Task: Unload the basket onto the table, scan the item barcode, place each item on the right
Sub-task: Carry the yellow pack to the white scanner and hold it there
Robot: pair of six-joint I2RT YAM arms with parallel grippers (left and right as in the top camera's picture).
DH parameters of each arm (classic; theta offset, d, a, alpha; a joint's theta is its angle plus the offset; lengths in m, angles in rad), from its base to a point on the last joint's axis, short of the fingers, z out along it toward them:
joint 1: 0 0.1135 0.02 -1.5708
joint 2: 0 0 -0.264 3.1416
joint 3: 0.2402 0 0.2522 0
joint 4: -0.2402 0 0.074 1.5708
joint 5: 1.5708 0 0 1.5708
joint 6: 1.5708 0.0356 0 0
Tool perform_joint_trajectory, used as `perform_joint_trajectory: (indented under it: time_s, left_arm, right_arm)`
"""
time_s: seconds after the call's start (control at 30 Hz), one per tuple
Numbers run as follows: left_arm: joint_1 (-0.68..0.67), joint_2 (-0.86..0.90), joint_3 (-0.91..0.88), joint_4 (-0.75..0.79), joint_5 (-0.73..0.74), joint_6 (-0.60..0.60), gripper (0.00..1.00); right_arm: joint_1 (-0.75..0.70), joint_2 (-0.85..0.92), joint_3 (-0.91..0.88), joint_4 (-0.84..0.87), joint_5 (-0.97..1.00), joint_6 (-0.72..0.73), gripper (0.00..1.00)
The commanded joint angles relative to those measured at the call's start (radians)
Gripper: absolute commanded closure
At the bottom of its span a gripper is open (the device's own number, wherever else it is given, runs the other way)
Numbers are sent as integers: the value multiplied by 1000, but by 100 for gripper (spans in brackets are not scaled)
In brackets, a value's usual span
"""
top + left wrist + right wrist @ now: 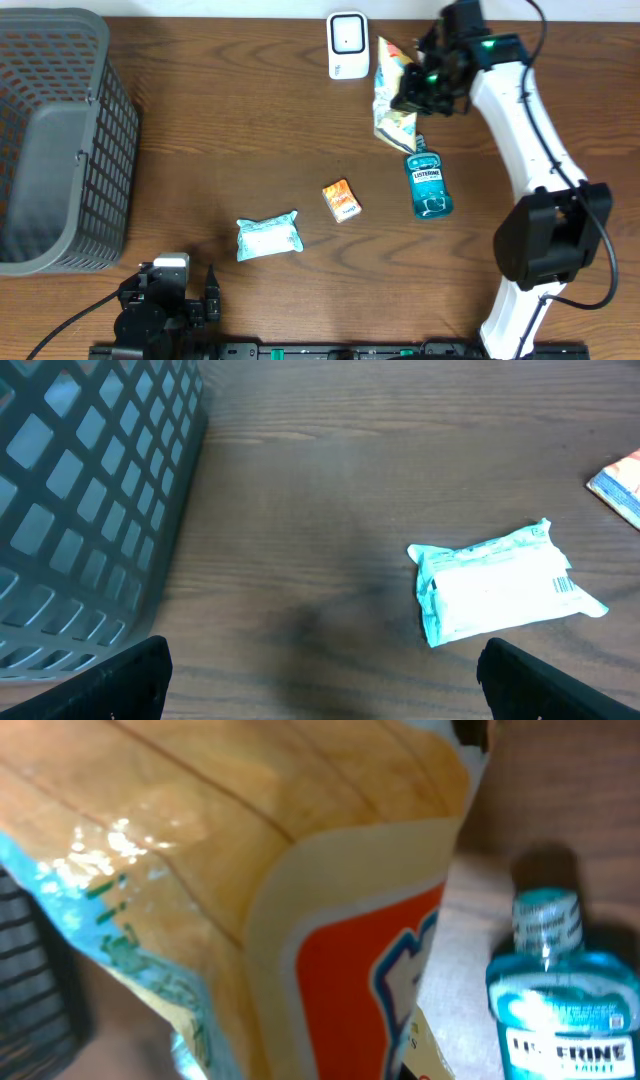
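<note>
1. the right gripper (420, 88) is clamped tight on the bag (392, 100), which hangs above the table (230, 130) just right of the scanner (347, 45)
2. step in hand, as i judge it: present the bag's barcode to the scanner
3. to do it well, turn the printed panel square to the scanner's face, keep the film flat rather than creased, and bring it close without knocking the scanner over; where the barcode sits i cannot tell
4. keep the bag's lower end off the bottle (428, 186) lying just beneath it
5. the left gripper (320, 680) stands wide, holding nothing, near the pack (500, 585)
6. count: one scanner, one bag, one bottle, one orange packet (342, 200), one teal pack, one basket (110, 120), two arms
</note>
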Motion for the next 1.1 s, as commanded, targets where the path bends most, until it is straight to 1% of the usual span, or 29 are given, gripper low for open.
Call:
perform_joint_trajectory:
  time_s: [0.0, 0.07, 0.1, 0.17, 0.23, 0.37, 0.43, 0.47, 0.53, 0.57, 0.7, 0.9, 1.0, 1.07]
  left_arm:
    - [2, 1, -3, -1, -9, -1, 2]
    - [2, 1, -3, -1, -9, -1, 2]
    - [2, 1, -3, -1, -9, -2, 2]
    - [2, 1, -3, -1, -9, -1, 2]
    - [2, 1, -3, -1, -9, -1, 2]
    - [2, 1, -3, -1, -9, -1, 2]
    - [2, 1, -3, -1, -9, -1, 2]
    - [2, 1, -3, -1, -9, -1, 2]
    - [2, 1, -3, -1, -9, -1, 2]
    - [2, 1, -3, -1, -9, -1, 2]
    - [2, 1, -3, -1, -9, -1, 2]
    - [2, 1, -3, -1, -9, -1, 2]
    - [2, 1, -3, -1, -9, -1, 2]
    - [2, 1, -3, -1, -9, -2, 2]
  right_arm:
    - [100, -21, -32, 78, 190, 51, 98]
    - [167, -21, -99, 197, 311, 71, 99]
    - [197, -21, -140, 253, 383, 107, 98]
    - [247, -21, -230, 358, 506, 200, 98]
    - [284, -21, -330, 464, 580, 315, 99]
    - [313, -21, -552, 707, 594, 571, 98]
    - [314, -21, -661, 811, 594, 685, 98]
    - [314, -21, -704, 856, 594, 719, 98]
    - [305, -21, -760, 924, 593, 726, 98]
    - [300, -21, -768, 930, 584, 717, 98]
    - [276, -53, -731, 919, 520, 610, 98]
    - [236, -178, -555, 783, 525, 500, 99]
    - [220, -207, -457, 771, 535, 446, 98]
    - [218, -205, -417, 788, 542, 446, 98]
